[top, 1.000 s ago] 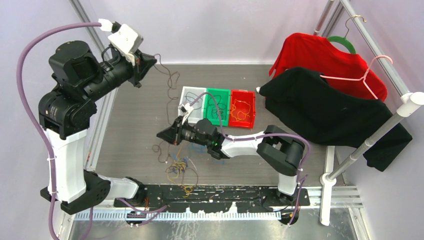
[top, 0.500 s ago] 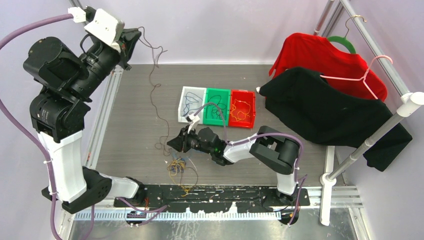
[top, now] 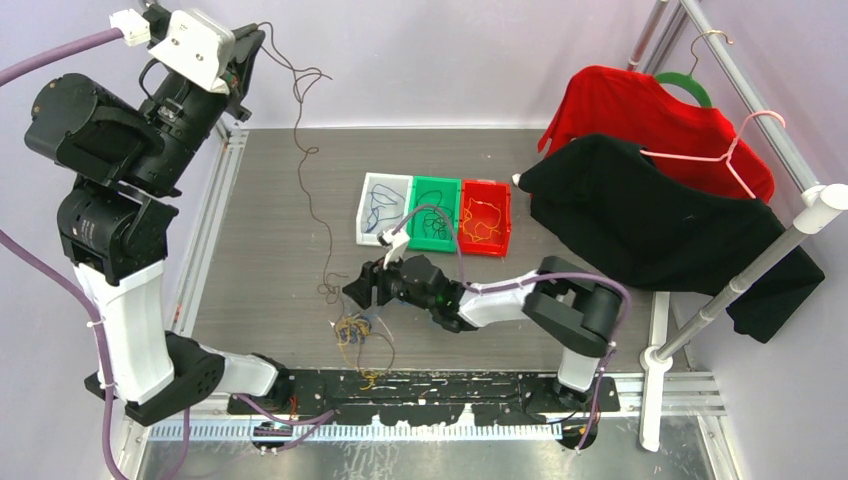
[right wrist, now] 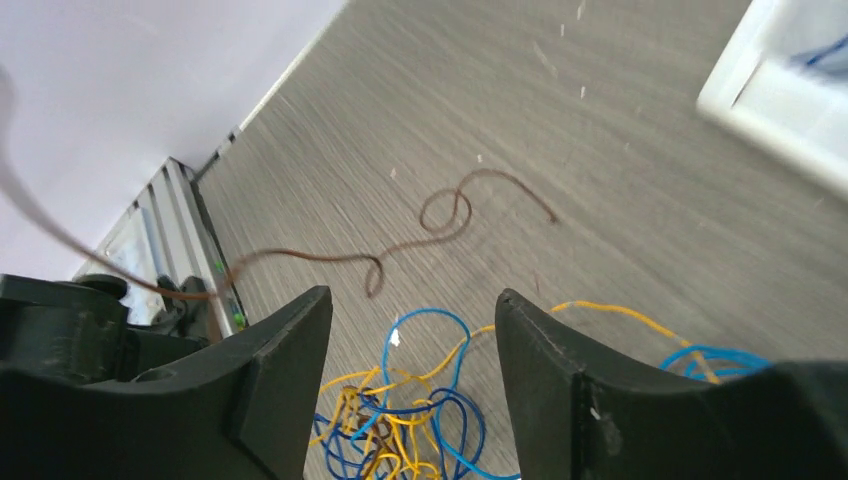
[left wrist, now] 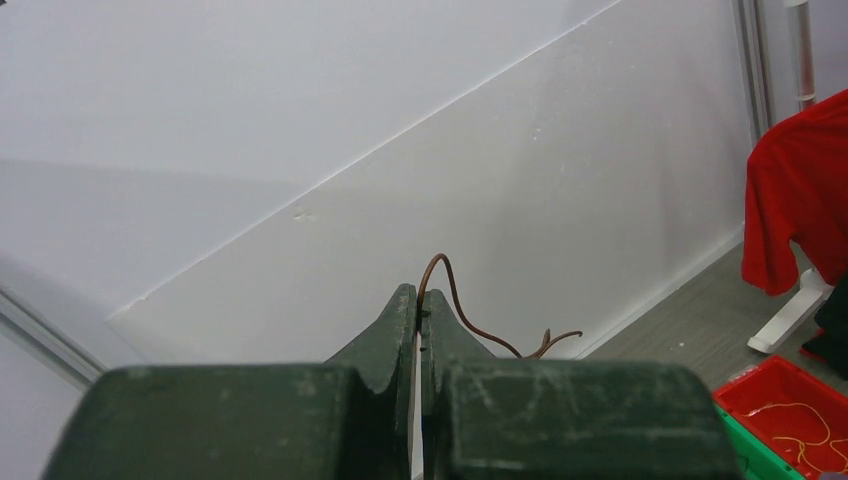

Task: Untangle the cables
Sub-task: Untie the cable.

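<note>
Brown cable [left wrist: 449,275] raised higher, hanging kinked.

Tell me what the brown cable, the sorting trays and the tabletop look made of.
Brown cable: thin wire, probably plastic-sheathed, dull; it keeps kinks and curls.
Trays: moulded plastic, slightly glossy, each one solid colour.
Tabletop: matte grey wood-grain laminate, judging by fine streaks; could be vinyl.

My fingers [left wrist: 395,330] are dark green plastic, matt and scuffed pale. The counter [right wrist: 600,130] looks matt grey with a fine streaked grain. The brown cable [left wrist: 455,298] is smooth; the red shirt [top: 640,110] soft cloth.
</note>
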`<state>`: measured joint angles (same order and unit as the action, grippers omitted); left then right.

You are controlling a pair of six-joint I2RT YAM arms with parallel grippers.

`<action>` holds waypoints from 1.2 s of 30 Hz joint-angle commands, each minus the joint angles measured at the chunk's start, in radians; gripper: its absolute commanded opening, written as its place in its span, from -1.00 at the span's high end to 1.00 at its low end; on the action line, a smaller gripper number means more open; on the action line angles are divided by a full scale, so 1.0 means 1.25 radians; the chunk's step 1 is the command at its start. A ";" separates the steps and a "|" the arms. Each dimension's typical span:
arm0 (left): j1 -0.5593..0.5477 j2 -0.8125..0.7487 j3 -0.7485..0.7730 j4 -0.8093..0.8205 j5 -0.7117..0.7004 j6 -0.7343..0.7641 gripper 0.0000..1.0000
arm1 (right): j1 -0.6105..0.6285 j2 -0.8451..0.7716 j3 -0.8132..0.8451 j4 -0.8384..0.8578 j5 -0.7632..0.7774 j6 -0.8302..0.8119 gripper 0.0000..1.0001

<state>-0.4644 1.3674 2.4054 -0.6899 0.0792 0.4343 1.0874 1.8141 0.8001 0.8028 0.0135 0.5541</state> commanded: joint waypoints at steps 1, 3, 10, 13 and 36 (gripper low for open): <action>0.001 -0.029 -0.029 0.058 0.005 0.017 1.00 | -0.005 -0.164 0.004 -0.033 0.062 -0.125 -0.35; 0.001 -0.040 -0.051 0.059 0.010 0.010 1.00 | -0.005 -0.212 0.006 -0.056 0.043 -0.171 -0.40; 0.000 -0.048 -0.071 0.051 0.021 0.000 1.00 | -0.013 -0.255 0.086 -0.112 -0.065 -0.225 -0.57; 0.000 -0.050 -0.070 0.046 0.021 0.000 1.00 | -0.036 -0.218 0.125 -0.084 -0.122 -0.175 -0.55; 0.000 -0.349 -0.641 -0.060 0.083 -0.195 1.00 | -0.116 -0.303 0.191 -0.041 -0.128 -0.077 0.98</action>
<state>-0.4644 0.9829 1.7058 -0.7628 0.1219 0.2897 0.9451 1.5162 1.0443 0.6647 -0.1661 0.4305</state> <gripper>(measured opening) 0.009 0.046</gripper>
